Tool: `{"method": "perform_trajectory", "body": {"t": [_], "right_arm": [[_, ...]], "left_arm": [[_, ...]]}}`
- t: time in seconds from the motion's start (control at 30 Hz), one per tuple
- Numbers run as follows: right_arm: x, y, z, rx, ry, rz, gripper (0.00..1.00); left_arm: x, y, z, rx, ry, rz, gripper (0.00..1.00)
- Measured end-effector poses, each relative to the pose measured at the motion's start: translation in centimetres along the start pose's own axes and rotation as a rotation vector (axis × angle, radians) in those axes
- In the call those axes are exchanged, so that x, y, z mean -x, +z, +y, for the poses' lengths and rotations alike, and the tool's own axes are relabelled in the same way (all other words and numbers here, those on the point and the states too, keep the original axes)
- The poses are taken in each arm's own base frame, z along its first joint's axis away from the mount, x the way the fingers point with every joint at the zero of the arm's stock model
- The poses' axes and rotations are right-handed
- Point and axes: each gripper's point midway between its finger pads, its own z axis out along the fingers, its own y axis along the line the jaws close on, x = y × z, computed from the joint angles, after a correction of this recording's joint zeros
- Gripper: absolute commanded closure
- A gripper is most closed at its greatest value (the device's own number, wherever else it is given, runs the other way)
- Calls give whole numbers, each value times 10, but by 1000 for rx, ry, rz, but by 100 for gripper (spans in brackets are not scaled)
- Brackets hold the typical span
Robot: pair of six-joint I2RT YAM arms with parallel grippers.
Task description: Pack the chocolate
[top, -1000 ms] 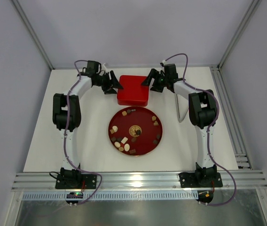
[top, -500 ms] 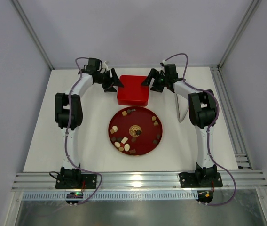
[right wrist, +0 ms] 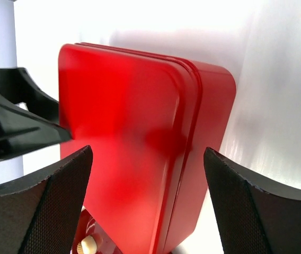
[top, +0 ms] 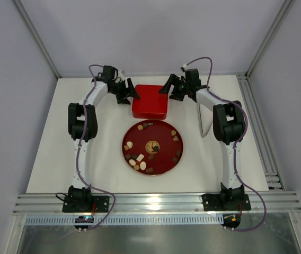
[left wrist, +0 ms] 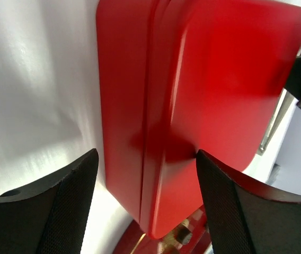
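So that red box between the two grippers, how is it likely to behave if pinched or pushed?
The red box looks rigid: crisp rounded corners and a stepped lid seam, so it probably won't flex. Its glossy faces may slip under a pinch. Lying flat and low on the table, it would likely slide rather than tip.

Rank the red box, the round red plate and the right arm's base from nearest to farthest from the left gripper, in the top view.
1. Red box: just beside the left gripper, far side.
2. Round red plate: table centre, nearer the arms' bases.
3. Right arm's base: near edge, on the right.
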Motion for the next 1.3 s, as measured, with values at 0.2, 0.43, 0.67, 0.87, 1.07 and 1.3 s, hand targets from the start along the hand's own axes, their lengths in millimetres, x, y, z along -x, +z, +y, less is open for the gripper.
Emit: {"method": "perform_trajectory", "body": {"t": [0.2,0.43,0.67,0.87,1.07,1.3], "right_arm": [[13,1,7,9,-13,-27,14],[15,17,-4,-4,-9,-29,14],[16,29,-21,-15,7,-27,13],[31,29,-19,1,-25,-76,11],[42,37,-21,42,-54,-123,10],[46,49,-20,84,-70,-125,11]], "left_arm": [[-3,7,6,11,-22,15,25],[-1,8,7,30,-42,1,24],[4,11,4,47,-56,-25,23],[7,18,-1,49,-64,-36,23],[8,21,-4,42,-77,-42,23],[9,24,-5,35,-93,-43,23]]}}
